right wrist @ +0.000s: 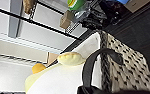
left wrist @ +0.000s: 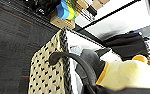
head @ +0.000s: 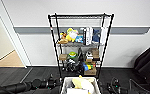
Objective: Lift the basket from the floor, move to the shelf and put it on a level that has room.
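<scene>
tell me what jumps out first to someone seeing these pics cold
The tall black wire shelf stands mid-frame against the white wall, its middle tiers crammed with plush toys, books and boxes while the top level looks bare. Right in front of it, at the bottom of the head view, sits the cream woven basket with a pale yellow plush toy inside. Both wrist views look closely at its black loop handles.

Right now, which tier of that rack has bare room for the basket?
The top tier of the shelf looks bare between its four post tips. The tier below is crowded with plush toys and white books; lower tiers hold cardboard boxes. The basket sits in front.
</scene>
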